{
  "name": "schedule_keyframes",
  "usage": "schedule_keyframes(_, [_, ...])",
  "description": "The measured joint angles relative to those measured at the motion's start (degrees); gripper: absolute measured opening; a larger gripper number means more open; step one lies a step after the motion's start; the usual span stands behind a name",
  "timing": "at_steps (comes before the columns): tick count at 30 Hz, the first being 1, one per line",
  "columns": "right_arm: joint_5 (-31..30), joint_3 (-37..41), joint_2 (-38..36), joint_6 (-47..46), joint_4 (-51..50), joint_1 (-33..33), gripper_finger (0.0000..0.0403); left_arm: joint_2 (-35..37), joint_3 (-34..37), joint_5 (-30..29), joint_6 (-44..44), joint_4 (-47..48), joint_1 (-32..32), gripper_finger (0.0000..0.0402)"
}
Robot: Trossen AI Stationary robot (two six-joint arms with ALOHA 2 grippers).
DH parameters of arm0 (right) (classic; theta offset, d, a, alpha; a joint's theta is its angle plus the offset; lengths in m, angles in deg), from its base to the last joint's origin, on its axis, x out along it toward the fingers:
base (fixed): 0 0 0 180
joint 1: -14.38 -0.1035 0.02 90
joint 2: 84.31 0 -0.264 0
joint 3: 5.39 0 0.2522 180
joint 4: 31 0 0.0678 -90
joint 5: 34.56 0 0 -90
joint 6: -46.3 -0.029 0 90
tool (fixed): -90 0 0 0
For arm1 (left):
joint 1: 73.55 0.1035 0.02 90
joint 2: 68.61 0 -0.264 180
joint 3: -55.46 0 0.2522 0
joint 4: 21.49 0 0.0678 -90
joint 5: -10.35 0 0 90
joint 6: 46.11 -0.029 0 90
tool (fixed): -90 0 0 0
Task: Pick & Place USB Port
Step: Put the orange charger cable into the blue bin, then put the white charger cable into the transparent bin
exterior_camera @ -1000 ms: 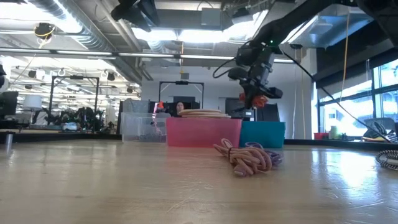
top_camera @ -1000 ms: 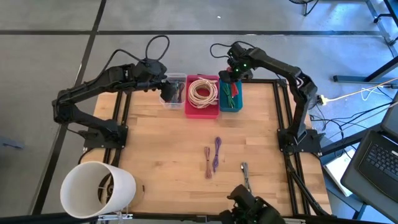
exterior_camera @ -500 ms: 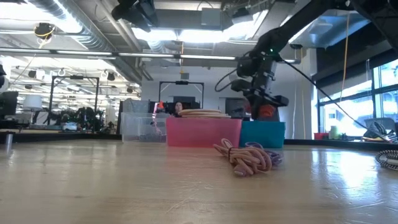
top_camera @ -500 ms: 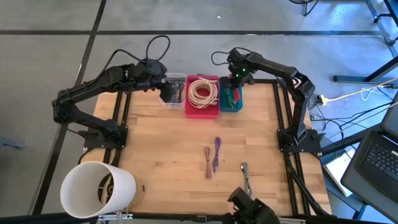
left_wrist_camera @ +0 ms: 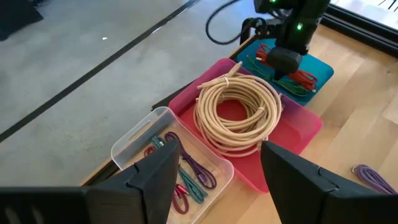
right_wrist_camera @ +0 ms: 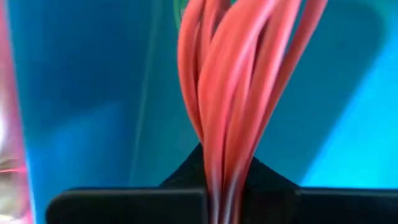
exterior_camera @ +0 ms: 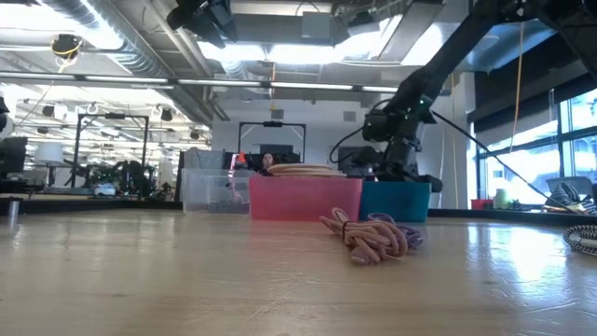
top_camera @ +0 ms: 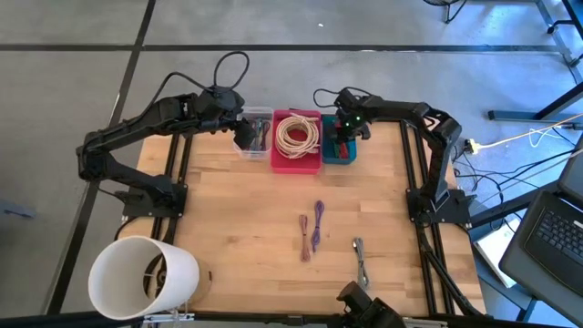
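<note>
our right tool [top_camera: 342, 137] sits low in the teal bin [top_camera: 338, 157] at the tabletop's far edge, pinched tight on a red cable bundle [right_wrist_camera: 239, 81]. the strands run straight out from between the fingers, along the tool's own line, so the bundle hangs directly beneath it, over the bin floor. we judge the coming move turns on that: cable and tool are in line over the bin, and letting go there would settle it inside. our left tool [left_wrist_camera: 214, 180] waits part open and empty over the clear bin [top_camera: 252, 134], beside the pink bin [top_camera: 296, 162]. the right arm is nearer.
</note>
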Motion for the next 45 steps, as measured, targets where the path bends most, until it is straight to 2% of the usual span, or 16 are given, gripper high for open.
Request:
schedule_keyframes(8, [0.2,4.0,-0.5,-0.8,3.8,0.0,0.002,0.0,0.0,0.0,0.5,0.0,0.0,0.0219])
schedule_keyframes(16, [0.3,1.3,0.0,0.7,3.1,-0.1,0.0114,0.0,0.0,0.6,1.1,0.0,0.0,0.0219])
schedule_keyframes(23, [0.1,-0.1,0.1,2.1,2.4,0.0,0.015,0.0,0.0,0.7,1.1,0.0,0.0,0.0219])
schedule_keyframes(27, [-3.0,-1.9,0.1,3.5,-0.8,0.0,0.0152,0.0,0.0,0.7,1.5,0.0,0.0,0.0219])
schedule_keyframes(36, [-15.8,-6.1,-2.7,8.3,-3.6,-3.5,0.0153,0.0,0.0,0.6,1.6,0.0,0.0,0.0219])
schedule_keyframes(40, [-18.1,-7.5,-6.4,9.8,-8.1,-4.5,0.0154,0.0,0.0,0.6,1.6,0.0,0.0,0.0219])
schedule_keyframes(45, [-21.2,-8.2,-15.3,11.1,-20.8,-7.2,0.0154,0.0,0.0,0.6,1.6,2.1,0.0,0.0219])
